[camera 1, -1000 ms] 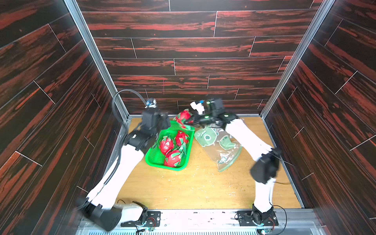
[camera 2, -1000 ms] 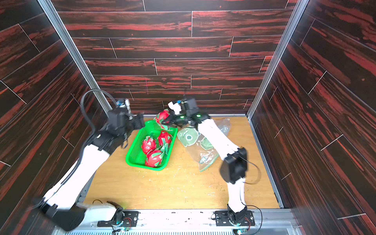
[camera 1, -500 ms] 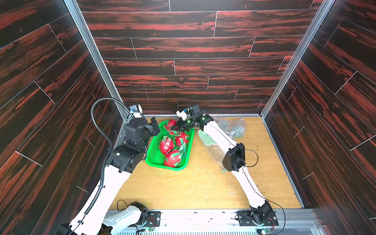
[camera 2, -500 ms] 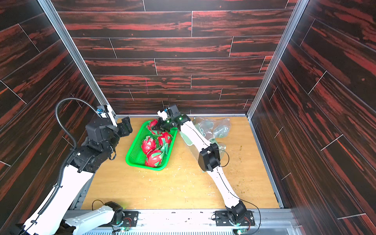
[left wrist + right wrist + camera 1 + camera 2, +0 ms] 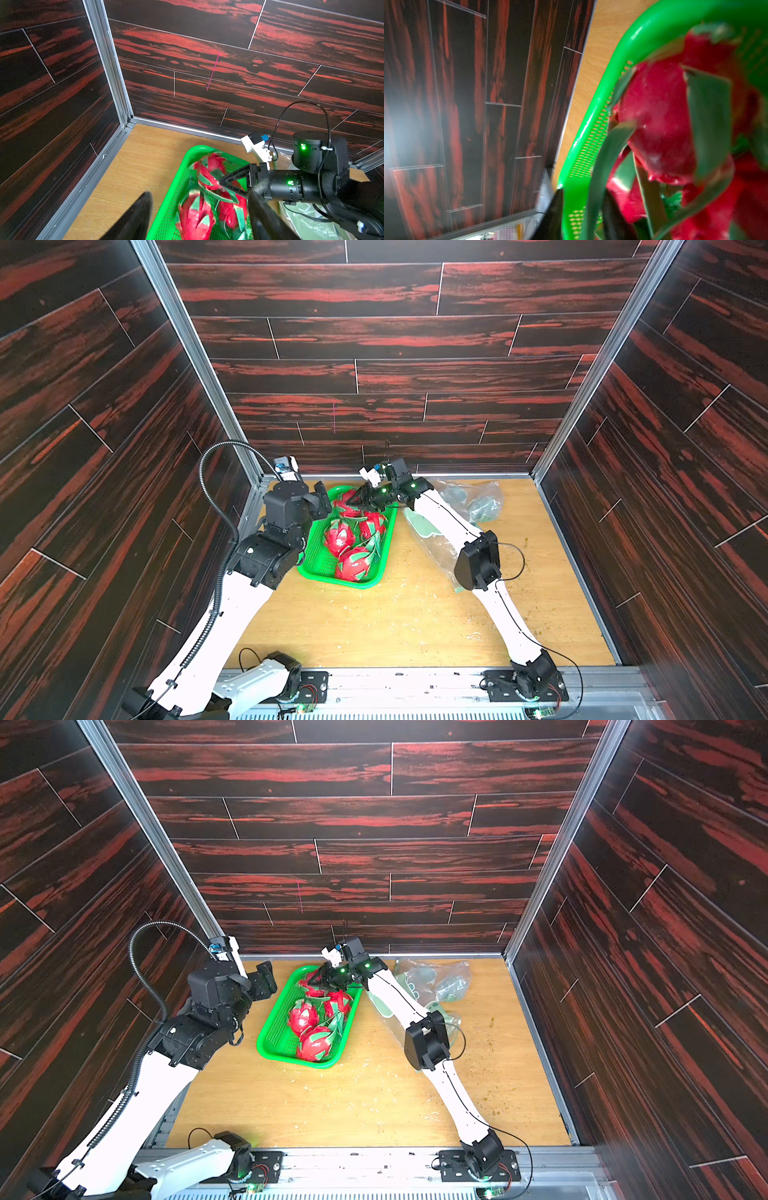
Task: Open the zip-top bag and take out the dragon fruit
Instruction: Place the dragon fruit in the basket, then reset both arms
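Note:
Several red dragon fruit with green scales (image 5: 338, 537) (image 5: 303, 1019) lie in the green basket (image 5: 332, 578) (image 5: 266, 1040). My right gripper (image 5: 353, 502) (image 5: 318, 979) (image 5: 222, 182) hovers low over the basket's far end, against the farthest fruit (image 5: 347, 510) (image 5: 658, 124). In the right wrist view its fingers (image 5: 556, 209) stand apart, and a green leaf strip passes loosely between them. My left gripper (image 5: 322, 499) (image 5: 266, 979) (image 5: 198, 199) is open and empty, just left of the basket. The clear zip-top bag (image 5: 473, 499) (image 5: 436, 979) lies crumpled to the right, partly under my right arm.
The basket sits at the back left of the wooden floor (image 5: 395, 622), close to the back wall (image 5: 374, 406) and the corner post (image 5: 116, 93). My right forearm (image 5: 444, 522) spans from the bag across to the basket. Small crumbs dot the floor.
My right gripper carried a dragon fruit leftward over the basket's far end, and its jaws have now parted. My left arm pulled back toward the left wall, still open.

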Motion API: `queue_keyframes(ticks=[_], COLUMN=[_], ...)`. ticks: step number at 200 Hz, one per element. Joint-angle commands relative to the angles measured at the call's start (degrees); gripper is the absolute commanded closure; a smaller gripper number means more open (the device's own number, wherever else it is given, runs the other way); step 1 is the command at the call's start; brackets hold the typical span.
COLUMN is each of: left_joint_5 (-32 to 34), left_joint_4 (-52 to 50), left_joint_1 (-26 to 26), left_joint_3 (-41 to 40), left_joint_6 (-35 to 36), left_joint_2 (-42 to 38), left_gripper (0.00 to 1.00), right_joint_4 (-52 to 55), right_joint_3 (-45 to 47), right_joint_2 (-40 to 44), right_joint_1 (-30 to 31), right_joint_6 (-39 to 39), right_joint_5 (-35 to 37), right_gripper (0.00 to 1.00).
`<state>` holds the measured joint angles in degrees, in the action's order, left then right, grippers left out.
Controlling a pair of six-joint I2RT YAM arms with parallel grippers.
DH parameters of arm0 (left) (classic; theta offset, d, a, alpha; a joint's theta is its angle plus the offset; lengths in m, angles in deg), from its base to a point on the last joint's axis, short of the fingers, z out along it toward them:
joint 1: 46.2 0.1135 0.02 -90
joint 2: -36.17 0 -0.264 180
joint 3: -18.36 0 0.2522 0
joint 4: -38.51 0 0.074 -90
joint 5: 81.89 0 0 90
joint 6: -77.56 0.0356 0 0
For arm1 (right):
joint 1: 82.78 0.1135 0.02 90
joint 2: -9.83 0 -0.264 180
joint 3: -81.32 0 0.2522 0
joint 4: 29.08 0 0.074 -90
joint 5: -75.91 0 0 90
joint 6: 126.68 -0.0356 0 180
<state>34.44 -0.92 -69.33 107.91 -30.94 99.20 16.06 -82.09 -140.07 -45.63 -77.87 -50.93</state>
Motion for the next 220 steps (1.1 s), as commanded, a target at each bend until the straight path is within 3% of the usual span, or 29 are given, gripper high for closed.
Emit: queue_keyframes(ticks=[1, 63, 100, 119, 135, 153, 180, 220], left_joint_5=[0.5, 1.0, 1.7, 2.5, 4.3, 6.6, 9.2, 11.4], left_joint_4=[1.0, 1.5, 6.0, 10.4, 13.6, 19.3, 30.8, 43.1], left_joint_1=[0.2, 0.3, 0.3, 0.2, 0.3, 0.3, 1.2, 6.8], left_joint_3=[0.0, -0.2, -2.7, -5.1, -7.5, -12.3, -22.3, -34.0], left_joint_6=[-0.4, 1.1, 4.2, 6.7, 8.5, 10.2, 13.9, 12.6], left_joint_2=[-0.6, -1.4, -3.2, -3.9, -4.0, -4.5, -4.6, -0.6], left_gripper=[0.25, 0.25, 0.21, 0.14, 0.09, 0.05, 0.00, 0.00], right_joint_4=[0.3, 8.8, 15.1, 15.5, 12.4, 3.0, -16.4, -23.8], right_joint_3=[-1.9, -3.3, -0.3, 4.9, 13.8, 30.7, 57.8, 78.4], right_joint_2=[0.9, 10.4, 20.0, 26.3, 33.6, 44.8, 60.9, 72.5], right_joint_1=[0.0, -1.0, -1.2, -1.4, -1.4, -1.9, -5.3, -16.1], right_joint_6=[1.9, 10.0, 17.7, 20.9, 23.4, 25.9, 30.5, 31.0], right_joint_5=[0.4, 4.5, 12.5, 19.0, 25.8, 33.2, 38.1, 46.5], right_gripper=[0.60, 0.49, 0.47, 0.46, 0.46, 0.42, 0.25, 0.10])
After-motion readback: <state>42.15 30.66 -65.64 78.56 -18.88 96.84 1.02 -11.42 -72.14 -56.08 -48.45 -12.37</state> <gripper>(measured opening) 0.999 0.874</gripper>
